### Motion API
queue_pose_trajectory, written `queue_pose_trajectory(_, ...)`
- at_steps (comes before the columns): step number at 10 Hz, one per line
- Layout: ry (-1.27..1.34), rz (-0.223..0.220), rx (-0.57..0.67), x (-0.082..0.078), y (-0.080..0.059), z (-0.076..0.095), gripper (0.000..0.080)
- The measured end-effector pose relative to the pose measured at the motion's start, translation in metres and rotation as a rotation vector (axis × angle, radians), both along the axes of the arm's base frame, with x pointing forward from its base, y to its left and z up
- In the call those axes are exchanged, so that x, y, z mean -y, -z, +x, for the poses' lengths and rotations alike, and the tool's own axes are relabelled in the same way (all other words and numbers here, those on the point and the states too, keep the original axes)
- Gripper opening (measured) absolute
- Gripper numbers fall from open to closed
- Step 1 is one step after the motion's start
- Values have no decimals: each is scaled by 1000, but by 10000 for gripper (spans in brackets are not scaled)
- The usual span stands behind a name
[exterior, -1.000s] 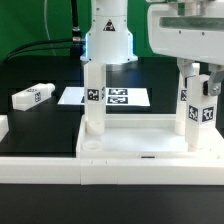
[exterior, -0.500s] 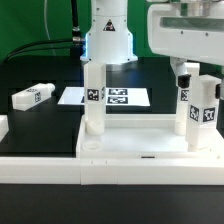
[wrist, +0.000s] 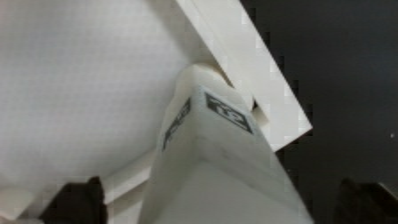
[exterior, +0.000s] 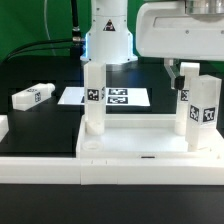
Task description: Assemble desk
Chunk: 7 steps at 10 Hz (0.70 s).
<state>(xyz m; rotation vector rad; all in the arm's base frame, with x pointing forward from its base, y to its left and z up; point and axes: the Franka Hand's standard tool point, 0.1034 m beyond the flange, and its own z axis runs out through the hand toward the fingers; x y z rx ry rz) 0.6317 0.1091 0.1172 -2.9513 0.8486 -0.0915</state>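
Your claw [exterior: 188,72] hangs with its jaws wide and holds nothing. In the wrist view, both dark fingers stand clear of the near leg [exterior: 200,108], which fills the space straight below the claw. That leg stands upright in a corner socket of the tabletop [exterior: 135,130], with its top between the fingers, a little above the fingertips.

I judge the step in hand to be seating this leg (whether it is fully home, I cannot tell from these views). To do it well, turn the claw at this height so the leg's flat faces sit squarely between the jaws. Close a little below the very top so the grip cannot slip off. Keep the wrist axis over the socket as you turn, since any sideways lean could bind the leg or rock the tabletop. Stop if the tabletop starts to turn with it.

The leg [exterior: 93,100] in the neighbouring corner socket stands upright, close beside one of the claw's fingers. The loose leg [exterior: 32,96] lies on its side on the worktop [exterior: 45,120], off the tabletop and farther from the claw than the far upright leg. The marker board [exterior: 125,97] lies flat beyond the tabletop, lower than the claw and off towards the far leg; leave it alone.
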Motion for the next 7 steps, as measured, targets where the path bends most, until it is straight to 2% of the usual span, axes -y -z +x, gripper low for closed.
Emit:
queue_pose_trajectory(4, -452, -36, 46, -3, -2, 5, 649)
queue_pose_trajectory(7, -605, -50, 63, -7, -1, 5, 649)
